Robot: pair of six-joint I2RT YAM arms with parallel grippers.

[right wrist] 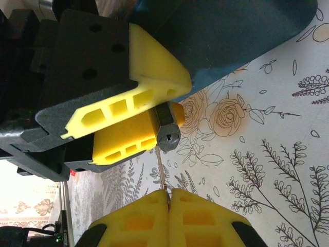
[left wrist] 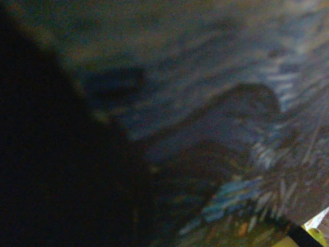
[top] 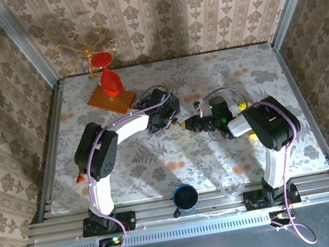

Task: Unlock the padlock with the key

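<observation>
1. The left gripper [right wrist: 167,108] is clamping the padlock [right wrist: 167,129], a small dark metal block, between its yellow fingers above the flowered table [right wrist: 267,154]. The padlock's keyhole end is facing the right wrist camera.
2. The blue tin [right wrist: 231,31] is sitting just behind the padlock, close against the left gripper.
3. The right gripper [right wrist: 168,205] is pressing its yellow fingers together on the key [right wrist: 161,172], a thin metal blade running up to the padlock's face.
4. The blade's tip is meeting that face near the slot. Whether it is seated inside is too fine to tell.
5. The step in hand looks like inserting and turning the key, so the blade should be lining up straight with the slot before any push.
6. The turn is best made by rolling the right wrist about the blade's own line while the left grip is bracing the lock.
7. One risk is the thin blade twisting or slipping between the soft pads.
</observation>
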